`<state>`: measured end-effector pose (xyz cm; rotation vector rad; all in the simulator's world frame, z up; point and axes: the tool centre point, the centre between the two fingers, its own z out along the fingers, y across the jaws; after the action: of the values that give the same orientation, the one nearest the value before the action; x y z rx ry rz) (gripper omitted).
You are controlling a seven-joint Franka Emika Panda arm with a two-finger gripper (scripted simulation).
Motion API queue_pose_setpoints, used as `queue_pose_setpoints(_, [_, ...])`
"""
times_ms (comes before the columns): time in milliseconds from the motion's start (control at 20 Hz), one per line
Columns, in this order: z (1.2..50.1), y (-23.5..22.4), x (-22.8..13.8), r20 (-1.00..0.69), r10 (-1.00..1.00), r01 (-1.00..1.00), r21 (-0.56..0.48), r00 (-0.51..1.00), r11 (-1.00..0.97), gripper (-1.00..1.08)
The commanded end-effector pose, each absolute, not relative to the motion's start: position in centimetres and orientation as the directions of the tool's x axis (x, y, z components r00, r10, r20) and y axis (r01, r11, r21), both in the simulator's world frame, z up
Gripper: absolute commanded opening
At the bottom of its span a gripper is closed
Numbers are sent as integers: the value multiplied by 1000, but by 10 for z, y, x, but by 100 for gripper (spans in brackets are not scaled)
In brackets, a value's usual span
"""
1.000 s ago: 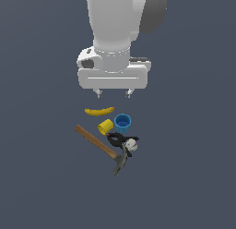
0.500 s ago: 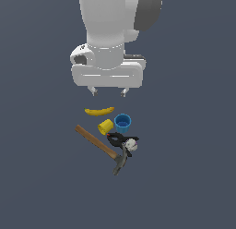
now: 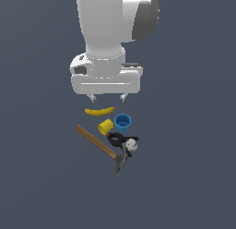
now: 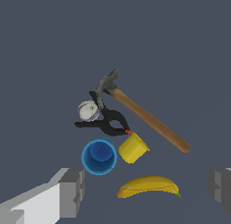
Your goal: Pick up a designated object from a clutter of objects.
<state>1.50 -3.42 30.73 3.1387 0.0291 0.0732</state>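
Dark grey floor lies under the hand (image 3: 107, 98), fingers spread wide and empty, above the banana (image 3: 99, 111).

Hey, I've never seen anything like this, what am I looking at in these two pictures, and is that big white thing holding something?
These are simulator renders. The big white shape is a robot arm; its tool hangs open above the objects, holding nothing. One picture looks on from outside the arm; the other comes from a camera on its wrist, looking down between the fingers. On the dark surface lie a wooden-handled hammer, a banana, a yellow cup, a blue cup and a black clamp beside a white ball.
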Motion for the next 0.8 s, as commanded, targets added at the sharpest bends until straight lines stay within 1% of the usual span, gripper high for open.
queue_pose_setpoints(0, [297,-37,18,44,55,55,5,998,-999,100])
queue_pose_setpoints(350, [258,-47,30,34,198,198,11,980,-980,100])
queue_pose_setpoints(750, [205,-60,40,20,379,379,14,925,-925,100])
